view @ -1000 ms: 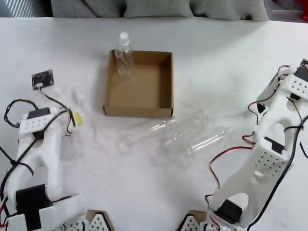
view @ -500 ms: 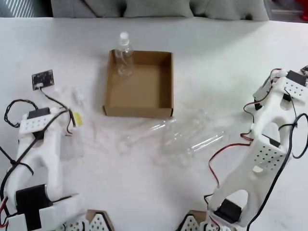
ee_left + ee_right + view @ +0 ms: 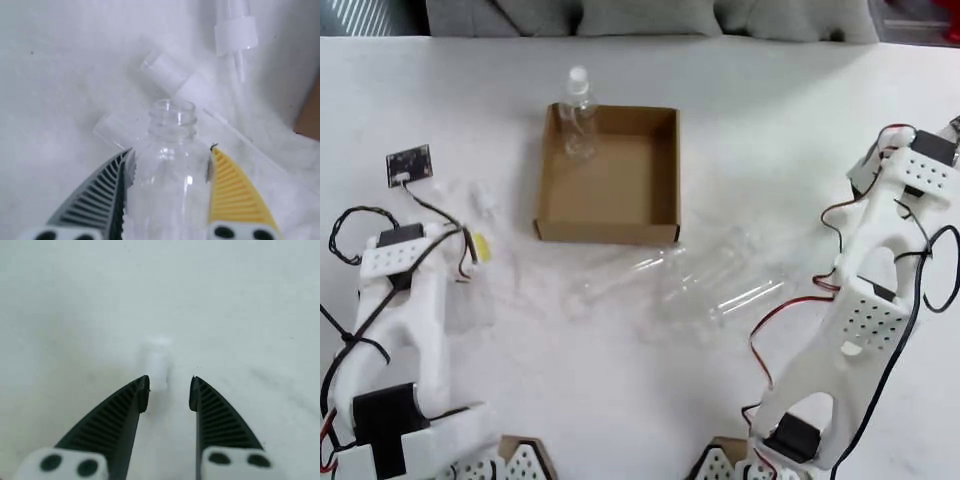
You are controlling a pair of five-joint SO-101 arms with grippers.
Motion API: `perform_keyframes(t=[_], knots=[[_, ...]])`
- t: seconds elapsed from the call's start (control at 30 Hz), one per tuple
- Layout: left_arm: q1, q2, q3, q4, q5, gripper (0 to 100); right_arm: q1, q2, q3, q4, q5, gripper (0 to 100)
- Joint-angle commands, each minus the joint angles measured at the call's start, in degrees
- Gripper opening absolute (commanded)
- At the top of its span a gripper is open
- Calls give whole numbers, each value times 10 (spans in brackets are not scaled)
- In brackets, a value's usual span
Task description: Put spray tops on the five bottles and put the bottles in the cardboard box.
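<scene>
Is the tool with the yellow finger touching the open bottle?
Touching. The left wrist view shows the left tool shut on the bottle, pressing its clear sides from both sides with no gap.

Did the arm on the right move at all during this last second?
Yes. In the high view, the right arm has swung its upper end inward, away from the table's side and toward the cardboard box.

No text, label, number or sign can be read. The cardboard box (image 3: 605, 232) and the clear bottle (image 3: 170, 175) show plain faces. Any marks on the small dark circuit board (image 3: 408, 163) on the surface (image 3: 770, 120) are too small to tell.
</scene>
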Motion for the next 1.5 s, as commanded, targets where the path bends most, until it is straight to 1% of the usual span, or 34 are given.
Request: perform_keyframes(t=[0.0, 0.17, 0.4, 0.73, 0.8, 0.87, 0.93, 1.1, 1.27, 1.37, 1.47], knots=[[8, -31, -2, -10, -5, 20, -24, -1, -24, 4, -9, 120], [8, -31, -2, -10, -5, 20, -41, 21, -24, -5, -10, 120], [8, -31, -2, -10, -5, 20, -37, 52, -24, -33, -9, 120], [8, -31, -2, -10, -5, 20, -40, 72, -24, -34, -7, 114], [8, -31, -2, -10, -5, 20, -38, 72, -24, -34, -6, 84], [8, -31, -2, -10, -5, 20, -38, 68, -24, -32, 26, 40], [8, -31, -2, -10, -5, 20, -38, 53, -35, -20, 57, 12], [8, -35, -2, -10, -4, 20, -30, 0, -91, 67, 63, 15], [9, -36, -4, -9, -1, 20, -24, -83, -172, 167, 107, 16], [26, -51, -11, -4, -1, 20, -11, -154, -177, 173, 127, 16], [51, -112, -16, 18, -1, 20, 9, -236, -156, 172, 151, 16]])
